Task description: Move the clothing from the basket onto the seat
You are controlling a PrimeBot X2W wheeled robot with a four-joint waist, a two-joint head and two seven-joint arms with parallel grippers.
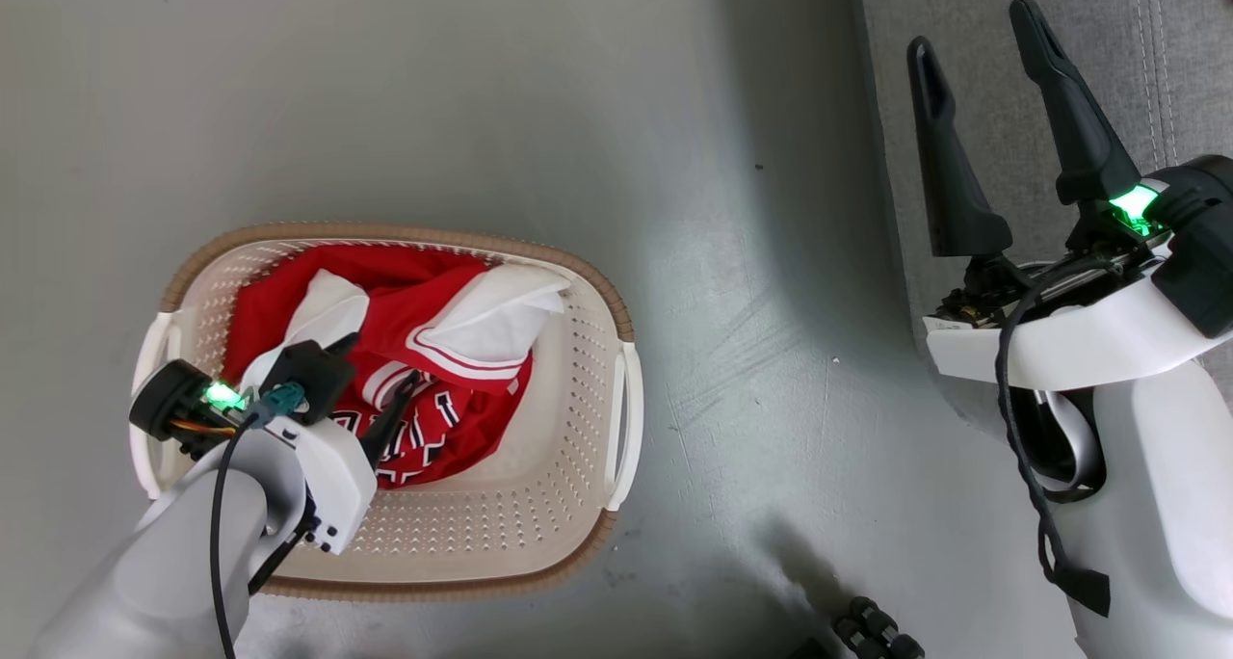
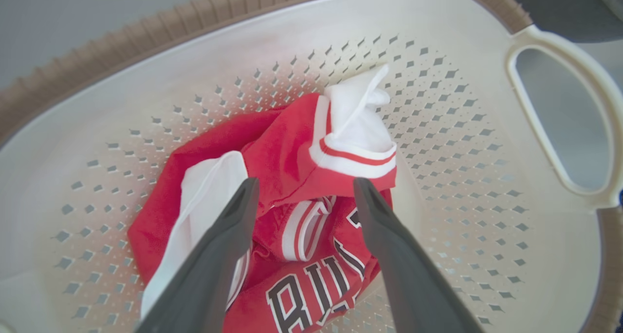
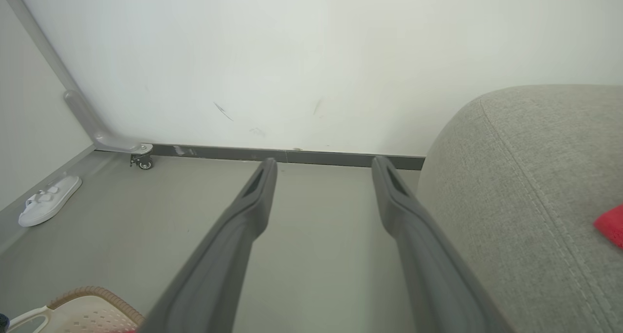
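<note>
The cream basket [image 1: 405,233] with a brown rim stands on the floor at the left. Inside it lies the clothing [image 1: 453,351], a crumpled red heap with white panels and dark-edged white lettering. My left gripper [image 1: 380,365] reaches down into the basket, open. In the left wrist view its fingertips [image 2: 307,183] stand apart just over a red fold of the clothing [image 2: 292,148]. My right gripper [image 1: 971,28] hangs open and empty at the edge of the grey seat [image 1: 1108,23]. A red piece of clothing [image 3: 611,223] lies on the seat [image 3: 525,177], right of the right gripper [image 3: 325,161].
Grey floor [image 1: 732,254] separates basket and seat. A white slipper [image 3: 48,199] lies by the wall at the left, near a caster wheel [image 3: 142,162]. The white wall [image 3: 311,55] stands behind. A basket corner [image 3: 82,313] shows low in the right wrist view.
</note>
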